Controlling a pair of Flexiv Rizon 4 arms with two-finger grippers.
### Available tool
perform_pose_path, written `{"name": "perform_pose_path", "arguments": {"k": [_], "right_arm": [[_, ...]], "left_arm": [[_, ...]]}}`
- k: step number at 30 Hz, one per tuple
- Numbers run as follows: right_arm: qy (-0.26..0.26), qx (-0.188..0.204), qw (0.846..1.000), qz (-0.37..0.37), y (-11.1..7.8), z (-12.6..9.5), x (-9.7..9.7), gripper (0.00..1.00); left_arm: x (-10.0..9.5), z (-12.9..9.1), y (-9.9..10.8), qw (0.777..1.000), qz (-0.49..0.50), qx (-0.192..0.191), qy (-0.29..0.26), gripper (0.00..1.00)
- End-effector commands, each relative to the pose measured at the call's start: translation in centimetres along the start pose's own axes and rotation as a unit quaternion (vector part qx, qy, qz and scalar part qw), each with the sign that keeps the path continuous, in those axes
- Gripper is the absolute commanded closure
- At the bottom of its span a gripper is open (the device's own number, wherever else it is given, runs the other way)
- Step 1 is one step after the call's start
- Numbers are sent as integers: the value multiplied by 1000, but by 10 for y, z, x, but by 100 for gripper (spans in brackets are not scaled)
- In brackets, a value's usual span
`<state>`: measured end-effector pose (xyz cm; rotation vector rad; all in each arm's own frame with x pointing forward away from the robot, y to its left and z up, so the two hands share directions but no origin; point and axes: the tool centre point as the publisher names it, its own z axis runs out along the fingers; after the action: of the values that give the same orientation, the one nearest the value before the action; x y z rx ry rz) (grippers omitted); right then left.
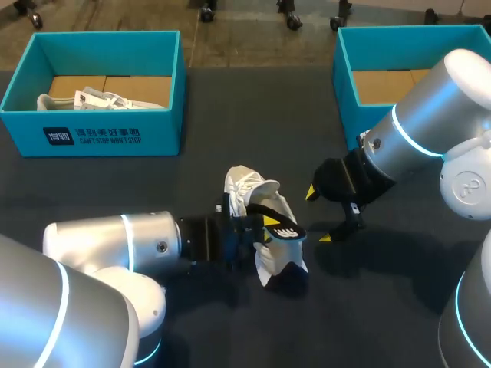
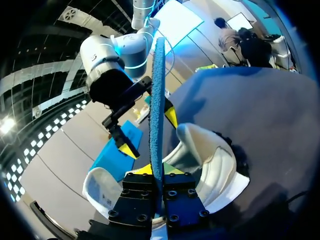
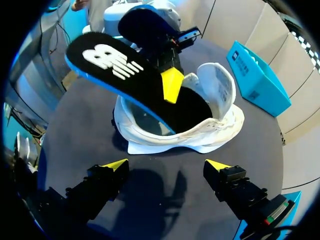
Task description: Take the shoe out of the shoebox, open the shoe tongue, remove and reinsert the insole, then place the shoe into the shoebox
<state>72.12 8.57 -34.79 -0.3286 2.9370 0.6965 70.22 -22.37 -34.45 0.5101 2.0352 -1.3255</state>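
The left hand [image 1: 267, 228] is clamped on the insole [image 1: 282, 228], one yellow finger [image 3: 172, 85] pressed on its black upper face. In the left wrist view the insole [image 2: 157, 115] stands edge-on between the fingers, showing its blue edge. It is tilted: the lower end sits inside the mouth of the shoe [image 3: 210, 127], and the other end is raised clear of it.

The right hand [image 1: 318, 215] is spread wide and grips nothing. It is just beside the shoe on the dark tabletop [image 1: 153, 184], apart from both shoe and insole. From its own wrist view the right hand [image 3: 166, 165] has its yellow tips pointing at the shoe's side, with bare tabletop between them.

The white shoe [image 1: 249, 188] lies near the middle of the tabletop, outside both boxes, its tongue lifted away from the opening.

At the far side stand two teal boxes, well apart. The left shoebox [image 1: 92, 138] holds a second white shoe [image 1: 100, 100] on its cardboard floor. Only a part of the right shoebox [image 1: 345, 69] shows behind the right arm.

The insole carries a white logo [image 3: 110, 60] on its raised end. The left shoebox has black print [image 1: 92, 137] on its front wall.
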Motion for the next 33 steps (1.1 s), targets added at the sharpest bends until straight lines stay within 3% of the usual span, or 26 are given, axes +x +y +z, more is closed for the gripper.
{"name": "perform_pose_path", "arguments": {"k": [1, 8, 12, 13, 14, 15, 20, 26, 28, 33], "right_arm": [[-1, 0, 1000, 0, 0, 0, 1, 0], [-1, 0, 1000, 0, 0, 0, 1, 0], [-1, 0, 1000, 0, 0, 0, 1, 0], [-1, 0, 1000, 0, 0, 0, 1, 0], [-1, 0, 1000, 0, 0, 0, 1, 0], [-1, 0, 1000, 0, 0, 0, 1, 0], [-1, 0, 1000, 0, 0, 0, 1, 0], [-1, 0, 1000, 0, 0, 0, 1, 0], [-1, 0, 1000, 0, 0, 0, 1, 0], [-1, 0, 1000, 0, 0, 0, 1, 0]], "left_arm": [[1, 8, 8, 1000, 3, -5, -2, 100], [-1, 8, 21, 1000, 10, -20, -5, 100], [-4, 4, 15, 1000, 9, -16, -10, 98], [-5, 3, 12, 1000, 9, -12, -10, 77], [-6, 3, 9, 1000, 10, -8, -11, 69], [-7, 2, 5, 1000, 11, -5, -10, 67], [-10, 0, -10, 1000, 18, 5, -7, 76], [-7, -3, -14, 1000, 11, 3, -1, 77], [-6, -2, -15, 1000, 11, 3, 0, 100], [-1, 5, -6, 1000, 16, 0, 2, 100]]}}
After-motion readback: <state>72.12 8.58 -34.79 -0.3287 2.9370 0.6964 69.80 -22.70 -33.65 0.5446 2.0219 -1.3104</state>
